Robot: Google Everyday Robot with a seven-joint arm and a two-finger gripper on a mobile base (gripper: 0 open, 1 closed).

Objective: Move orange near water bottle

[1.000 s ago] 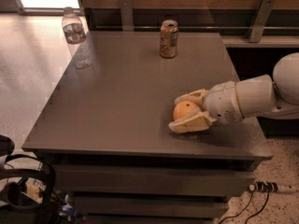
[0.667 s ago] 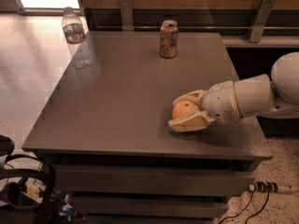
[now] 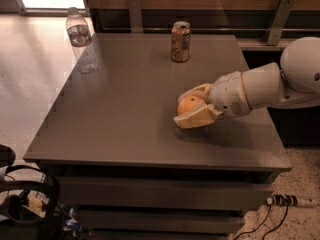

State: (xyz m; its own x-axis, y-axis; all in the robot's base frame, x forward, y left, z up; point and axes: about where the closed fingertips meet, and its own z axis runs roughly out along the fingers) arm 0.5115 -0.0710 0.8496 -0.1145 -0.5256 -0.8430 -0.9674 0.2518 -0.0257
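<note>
The gripper (image 3: 182,109) is right of centre in the frame, above the grey table (image 3: 120,114). Its two tan fingers (image 3: 196,118) are closed on the orange (image 3: 190,104), one on each side of the fruit. The water bottle (image 3: 81,40) stands at the table's upper-left corner, well apart from the orange. A drink can (image 3: 180,41) stands upright at upper centre.

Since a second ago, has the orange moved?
Yes, slightly. The orange, gripped in the claw over the table's right side, has shifted left and up in the view, closer to the unmoved can.
</note>
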